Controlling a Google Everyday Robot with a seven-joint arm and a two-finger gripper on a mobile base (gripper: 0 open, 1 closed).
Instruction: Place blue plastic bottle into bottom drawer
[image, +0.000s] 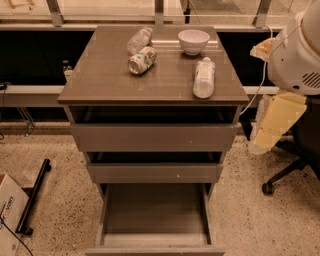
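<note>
Reach phase, nothing grasped yet: the blue plastic bottle (203, 77) lies on the cabinet top (100, 75), right near side. The bottom drawer (155, 212) is open. The gripper (265, 137) hangs right of the cabinet, fully open. Next, it must swing left over the bottle.

Lower edge cuts off the front of the bottom drawer (155, 212). Interiors of the two upper drawers (155, 137) are lost in shadow. The arm (300, 50) is cropped at the right edge. Its gripper (267, 135) hangs right of the cabinet, partly hiding the chair (295, 167) (also cropped). The box (7, 210) is cut at the left edge. Label print on the blue bottle (204, 77) is too small to read.
</note>
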